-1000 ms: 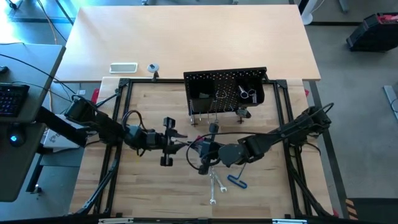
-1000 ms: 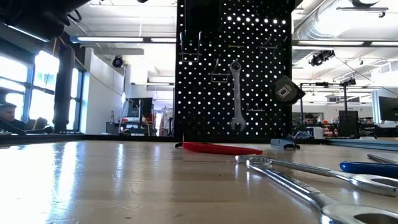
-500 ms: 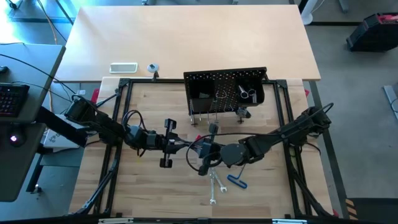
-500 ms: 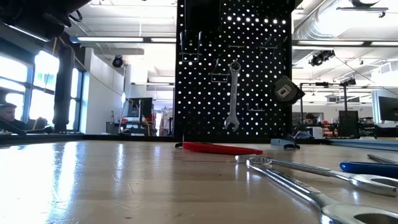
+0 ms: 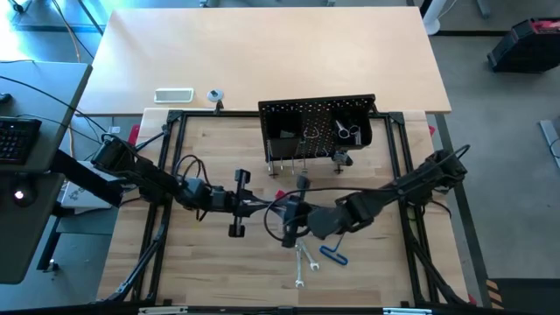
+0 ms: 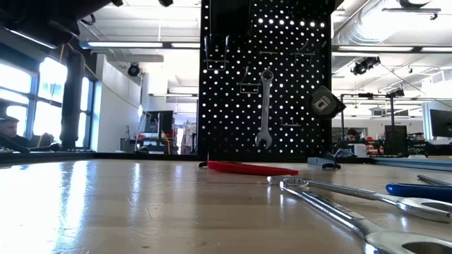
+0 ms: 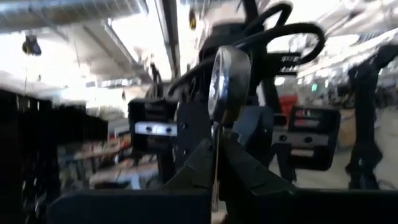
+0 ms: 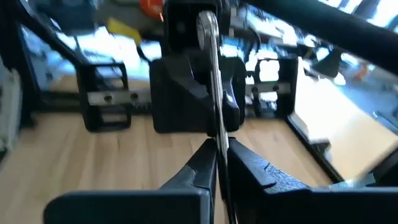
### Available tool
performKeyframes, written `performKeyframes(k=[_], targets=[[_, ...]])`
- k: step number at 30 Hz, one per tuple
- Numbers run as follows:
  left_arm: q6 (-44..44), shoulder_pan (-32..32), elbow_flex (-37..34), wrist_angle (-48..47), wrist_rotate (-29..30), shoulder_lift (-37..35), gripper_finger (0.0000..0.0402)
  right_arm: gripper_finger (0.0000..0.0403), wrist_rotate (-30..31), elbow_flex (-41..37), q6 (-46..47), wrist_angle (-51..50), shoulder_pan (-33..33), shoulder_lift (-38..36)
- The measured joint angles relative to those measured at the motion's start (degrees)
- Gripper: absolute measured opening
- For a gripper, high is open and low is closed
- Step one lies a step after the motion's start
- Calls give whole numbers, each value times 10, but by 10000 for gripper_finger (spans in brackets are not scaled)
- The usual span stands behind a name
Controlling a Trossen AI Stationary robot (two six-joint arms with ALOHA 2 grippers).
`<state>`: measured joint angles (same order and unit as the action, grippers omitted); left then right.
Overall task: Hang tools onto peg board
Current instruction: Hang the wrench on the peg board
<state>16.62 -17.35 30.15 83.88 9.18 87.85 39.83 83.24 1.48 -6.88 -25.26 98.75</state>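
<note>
A slim silver wrench (image 7: pixel 227 73) is held in mid-air between both grippers over the table's middle. My left gripper (image 5: pixel 265 206) reaches in from the left and my right gripper (image 5: pixel 282 213) from the right; both are shut on it. The black peg board (image 5: pixel 319 131) stands upright behind them, and another wrench (image 6: pixel 264 109) hangs on it by its top end. A red-handled tool (image 6: pixel 251 168) lies in front of the board. More wrenches (image 5: pixel 304 258) and a blue-ended key (image 5: pixel 334 254) lie near the front edge. My left gripper pinches the wrench's shaft (image 7: pixel 214 177) between its two fingers, which lie along it. The rounded end (image 7: pixel 229 74) sticks out past the fingertips toward the other gripper. The wrench is clear of the table. My right gripper has the wrench's shaft (image 8: pixel 219 140) between its two fingers, coming at it from the table's right. The wrench runs on past the fingertips to its end (image 8: pixel 208 28), in front of the left gripper's body.
A black tubular frame (image 5: pixel 171 175) borders the work area. A round dark tool (image 6: pixel 325 102) hangs at the board's right side. A white tray (image 5: pixel 173 94) and a small object (image 5: pixel 214 95) sit on the far table, left of the board.
My left gripper has shut on the wrench that the right gripper holds up, edging a little toward the right gripper. The wrench hanging on the peg board has swung, its lower end now slightly to the left.
</note>
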Motion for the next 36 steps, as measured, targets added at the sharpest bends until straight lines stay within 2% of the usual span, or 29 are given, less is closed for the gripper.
performKeyframes(k=[5,10,18,25,32,36], targets=[[-15,9,0,-58,32,0,2,41,28,0,89,-139,-12,-16],[-43,31,0,-112,71,-2,1,71,17,-1,182,-264,-33,-30],[-147,95,0,-265,73,-1,1,100,31,-1,307,-408,-60,-33],[-184,110,26,-331,49,9,0,101,58,-1,336,-450,-79,-33],[-189,105,83,-343,50,87,0,101,82,-1,342,-460,-96,-33],[-190,105,105,-343,74,124,0,101,83,-1,357,-478,-108,-33]])
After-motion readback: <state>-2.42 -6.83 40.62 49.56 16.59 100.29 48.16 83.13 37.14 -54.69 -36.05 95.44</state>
